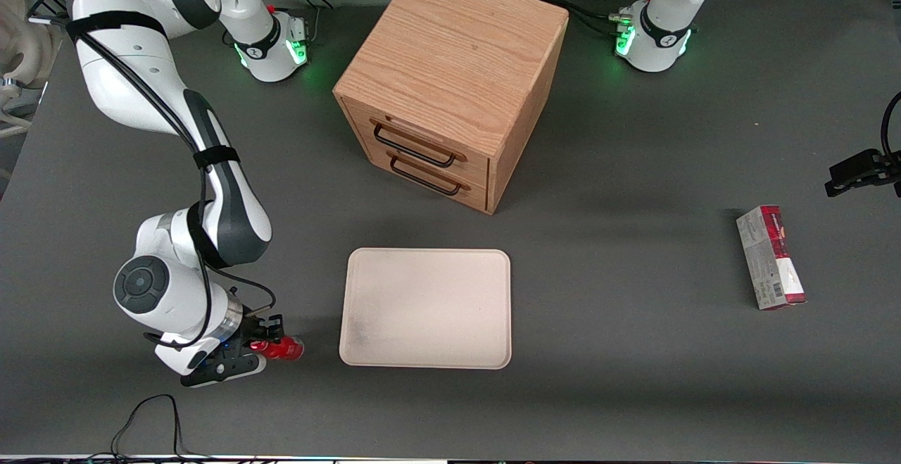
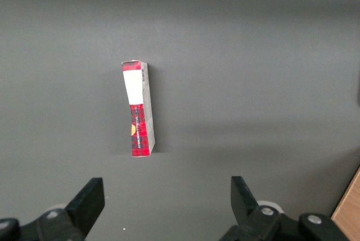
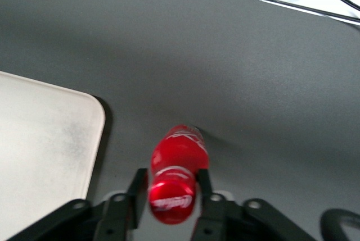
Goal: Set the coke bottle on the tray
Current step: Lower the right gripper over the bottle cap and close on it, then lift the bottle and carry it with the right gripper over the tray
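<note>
Red coke bottle [image 3: 177, 168] pinched near its cap between the gripper [image 1: 262, 346] fingers [image 3: 139, 187], well above grey table [image 1: 633, 351], just beside the cream tray [image 1: 426, 360] at the working arm's end, red-and-grey carton [image 1: 770, 258] well apart, toward the parked arm's end

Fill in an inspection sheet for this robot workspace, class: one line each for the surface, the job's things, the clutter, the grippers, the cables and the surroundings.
Surface: dark grey table, matte.
Job's things: coke bottle off the tray, beside its edge toward the working arm's end; cream tray bare, in front of the cabinet's drawers.
Clutter: wooden two-drawer cabinet, both drawers shut; red-and-grey carton lying toward the parked arm's end.
Grippers: gripper well above the table, jaws closed on the bottle near its cap.
Cables: black cable looping on the table near the front edge; more at the arm bases.
Surroundings: pale equipment beyond the table edge.
</note>
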Motion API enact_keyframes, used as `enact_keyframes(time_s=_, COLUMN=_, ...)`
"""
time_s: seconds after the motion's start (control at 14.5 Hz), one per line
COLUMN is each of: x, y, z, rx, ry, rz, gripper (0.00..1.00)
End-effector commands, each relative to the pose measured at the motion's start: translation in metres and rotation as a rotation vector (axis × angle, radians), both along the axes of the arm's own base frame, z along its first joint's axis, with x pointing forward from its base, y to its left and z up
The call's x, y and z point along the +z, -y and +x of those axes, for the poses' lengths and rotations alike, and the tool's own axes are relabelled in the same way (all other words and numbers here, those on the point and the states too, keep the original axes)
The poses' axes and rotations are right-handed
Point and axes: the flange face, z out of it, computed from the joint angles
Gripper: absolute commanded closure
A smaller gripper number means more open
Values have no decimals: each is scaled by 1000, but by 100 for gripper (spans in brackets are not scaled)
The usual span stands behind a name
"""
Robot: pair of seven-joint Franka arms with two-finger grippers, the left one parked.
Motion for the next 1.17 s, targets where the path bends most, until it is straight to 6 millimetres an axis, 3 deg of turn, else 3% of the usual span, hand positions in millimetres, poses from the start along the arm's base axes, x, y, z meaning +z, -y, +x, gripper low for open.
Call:
enact_keyframes(time_s=0.0, x=2, y=1, z=1, rx=-12, ry=3, rz=16, gripper=100)
enact_keyframes(time_s=0.21, x=39, y=-2, z=2, rx=-111, ry=30, rz=36, gripper=100)
enact_keyframes(time_s=0.34, x=88, y=-9, z=-4, rx=-186, ry=48, rz=45, gripper=100)
enact_keyframes(time_s=0.55, x=183, y=-23, z=-36, rx=-256, ry=58, rz=42, gripper=100)
enact_keyframes(time_s=0.69, x=224, y=-42, z=-49, rx=-317, ry=70, rz=76, gripper=100)
enact_keyframes(time_s=0.9, x=234, y=-91, z=-61, rx=-348, ry=81, rz=143, gripper=100)
enact_keyframes(time_s=1.1, x=212, y=-125, z=-66, rx=-309, ry=82, rz=115, gripper=100)
